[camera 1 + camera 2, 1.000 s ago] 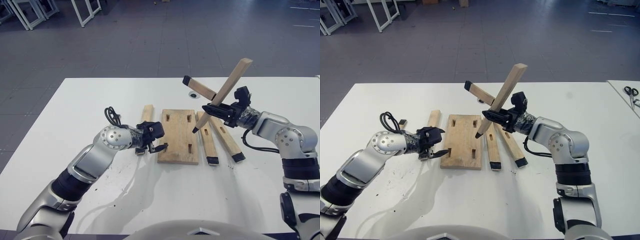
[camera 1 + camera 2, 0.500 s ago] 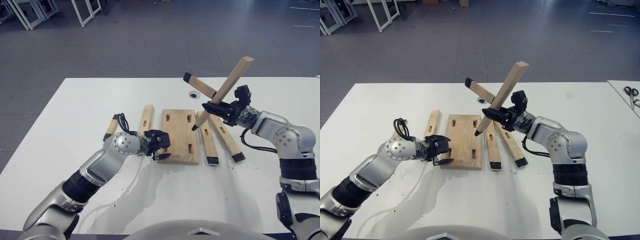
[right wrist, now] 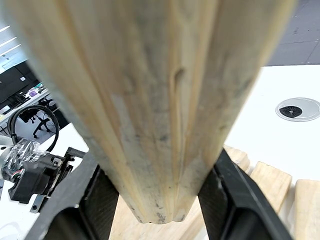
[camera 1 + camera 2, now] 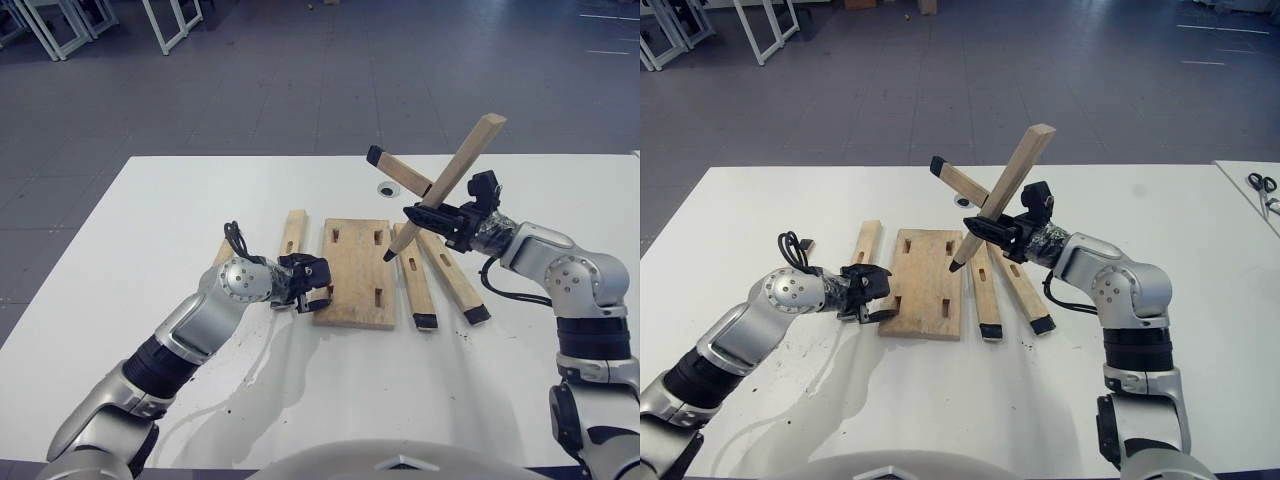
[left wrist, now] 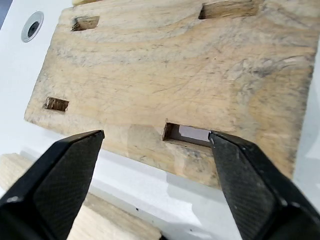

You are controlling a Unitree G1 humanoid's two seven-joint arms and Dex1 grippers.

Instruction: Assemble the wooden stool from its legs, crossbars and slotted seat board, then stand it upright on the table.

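Slotted seat board [image 4: 357, 272]: flat on the white table [image 4: 150, 210]. Left gripper [image 4: 316, 297]: fingers apart, straddling the board's left edge near a slot. Right gripper [image 4: 421, 214]: clamped on a tilted leg [image 4: 463, 163], dark tip down over the board's right edge. Spare leg [image 4: 416, 287]: flat, just right of the board. Another leg: just left of the board.

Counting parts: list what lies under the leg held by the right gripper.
On the table below the held leg lie three parts: two legs beside the seat board, one crossbar farther back. The right gripper covers parts of them.
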